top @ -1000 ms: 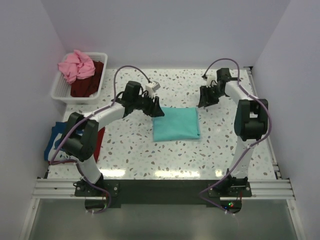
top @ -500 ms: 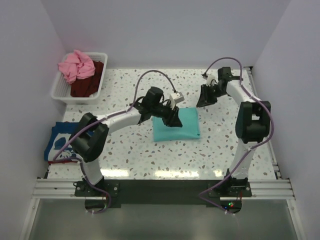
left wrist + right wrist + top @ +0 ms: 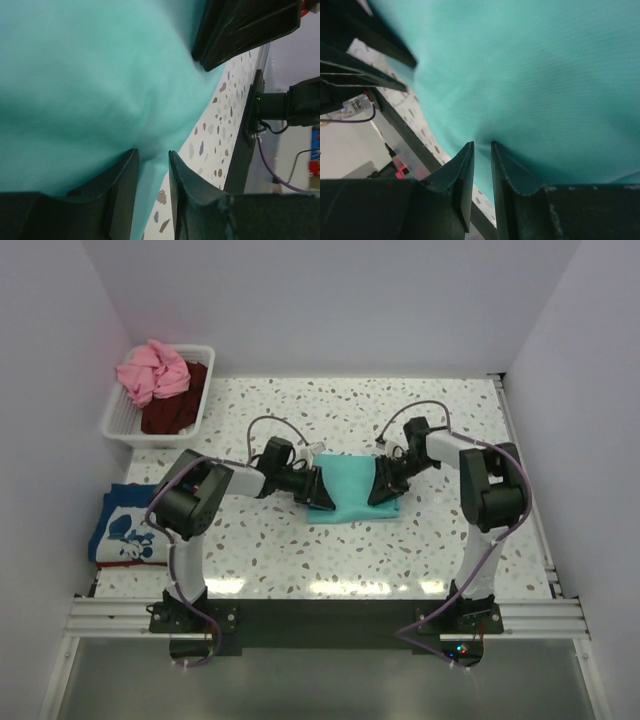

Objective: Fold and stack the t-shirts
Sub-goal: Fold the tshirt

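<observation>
- Closest to the arm bases, well off to the left of the teal t-shirt (image 3: 352, 490), a blue t-shirt (image 3: 125, 530) with white print lies flat at the edge of the desk (image 3: 300, 560). It looks folded already, so I'd guess that's the start of the stack.
- The teal t-shirt itself sits mid-desk as a tidy rectangle, so the folding looks done or very nearly.
- The left fingers (image 3: 120, 190) are at the teal t-shirt's left edge, closed down to a narrow slot with no teal cloth pinched in it.
- The right fingers (image 3: 462, 180) are at its right edge doing the same, nearly closed with nothing caught between them. So both arms are at that one shirt, one on each side.
- Can't tell from here whether that is for one more fold or for carrying it across to the blue one. My guess is the carry.
- Furthest back, far to the left of the teal t-shirt, a white basket (image 3: 118, 422) holds a crumpled pink t-shirt (image 3: 150, 372) and a maroon t-shirt (image 3: 178, 408), neither folded.
- Rough tally: two shirts put away, one being worked on, at least two left in the basket. Call it about halfway.
</observation>
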Tool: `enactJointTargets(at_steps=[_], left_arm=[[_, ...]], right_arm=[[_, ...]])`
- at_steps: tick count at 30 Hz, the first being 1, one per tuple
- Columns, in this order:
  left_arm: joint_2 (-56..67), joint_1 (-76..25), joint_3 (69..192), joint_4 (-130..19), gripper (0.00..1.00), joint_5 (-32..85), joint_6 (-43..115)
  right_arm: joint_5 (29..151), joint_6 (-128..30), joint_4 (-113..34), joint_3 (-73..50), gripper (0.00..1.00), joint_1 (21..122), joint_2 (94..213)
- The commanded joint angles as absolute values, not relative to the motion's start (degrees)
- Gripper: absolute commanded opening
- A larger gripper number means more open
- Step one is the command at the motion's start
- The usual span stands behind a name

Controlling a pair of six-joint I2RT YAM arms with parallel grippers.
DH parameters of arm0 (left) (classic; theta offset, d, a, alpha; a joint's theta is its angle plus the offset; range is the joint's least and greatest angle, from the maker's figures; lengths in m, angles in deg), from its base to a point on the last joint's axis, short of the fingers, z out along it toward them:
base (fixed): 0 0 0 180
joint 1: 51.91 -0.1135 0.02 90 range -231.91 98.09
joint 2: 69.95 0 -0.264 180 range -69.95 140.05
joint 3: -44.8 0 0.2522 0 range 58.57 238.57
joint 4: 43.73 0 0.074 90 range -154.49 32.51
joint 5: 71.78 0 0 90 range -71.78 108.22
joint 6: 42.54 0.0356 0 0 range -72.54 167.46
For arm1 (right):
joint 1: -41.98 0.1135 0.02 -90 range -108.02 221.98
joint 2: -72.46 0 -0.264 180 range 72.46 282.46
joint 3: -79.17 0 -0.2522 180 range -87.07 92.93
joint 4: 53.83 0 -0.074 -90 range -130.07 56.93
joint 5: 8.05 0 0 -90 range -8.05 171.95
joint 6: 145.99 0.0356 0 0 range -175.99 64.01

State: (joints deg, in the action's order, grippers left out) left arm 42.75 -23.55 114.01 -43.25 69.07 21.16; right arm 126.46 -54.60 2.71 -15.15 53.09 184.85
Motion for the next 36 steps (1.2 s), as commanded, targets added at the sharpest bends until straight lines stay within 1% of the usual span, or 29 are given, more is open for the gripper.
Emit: enactJointTargets(at_steps=[1,4,7,9,11,13,14,17,19,23,27,30,33,35,36], left_arm=[[47.8,-26.8,112.0,-43.8,0.36,70.2,18.4],[48.7,-27.9,110.7,-46.3,0.35,70.0,20.7],[48.3,-28.9,111.2,-48.9,0.35,70.2,23.0],[47.6,-29.5,112.3,-51.2,0.35,72.4,26.5],[44.0,-29.4,114.8,-54.0,0.37,75.3,32.0],[39.3,-29.4,118.3,-55.2,0.42,77.4,34.6],[38.2,-29.4,119.9,-55.9,0.43,78.1,36.6],[36.8,-29.4,125.6,-54.7,0.46,75.8,35.4],[38.5,-29.4,127.8,-51.4,0.48,74.1,32.4],[44.1,-29.4,131.8,-45.3,0.48,71.8,25.9],[53.0,-30.7,136.1,-44.7,0.48,68.8,26.6],[56.9,-32.9,136.9,-42.7,0.48,67.9,25.0],[60.2,-34.2,136.8,-42.7,0.48,68.5,23.8],[59.4,-34.7,136.4,-43.4,0.48,69.5,24.8],[57.9,-34.8,136.2,-44.2,0.48,69.6,25.9]], right_arm=[[124.4,-58.4,0.9,-15.0,0.24,49.3,189.4],[124.1,-59.9,2.1,-15.7,0.25,48.1,190.9],[125.4,-59.5,0.7,-18.1,0.28,48.5,188.1],[127.4,-59.8,1.0,-18.4,0.3,48.6,186.5],[130.1,-59.9,1.8,-17.0,0.31,48.7,182.9],[131.6,-59.7,1.9,-13.9,0.33,48.6,179.1],[132.2,-59.2,0.6,-13.0,0.35,48.6,178.0],[130.3,-56.4,-3.9,-10.0,0.38,48.7,177.4],[129.0,-56.4,-4.9,-7.2,0.37,48.6,180.6],[128.3,-53.7,-7.8,-3.3,0.35,48.7,186.5],[127.3,-51.0,-13.0,-1.6,0.34,48.6,192.1],[125.3,-50.7,-16.3,-1.0,0.34,48.6,196.0],[123.8,-49.6,-18.6,-0.9,0.34,48.1,198.0],[124.8,-48.9,-18.2,-0.8,0.34,48.0,197.3],[125.4,-48.3,-18.3,-1.4,0.34,48.1,195.0]])
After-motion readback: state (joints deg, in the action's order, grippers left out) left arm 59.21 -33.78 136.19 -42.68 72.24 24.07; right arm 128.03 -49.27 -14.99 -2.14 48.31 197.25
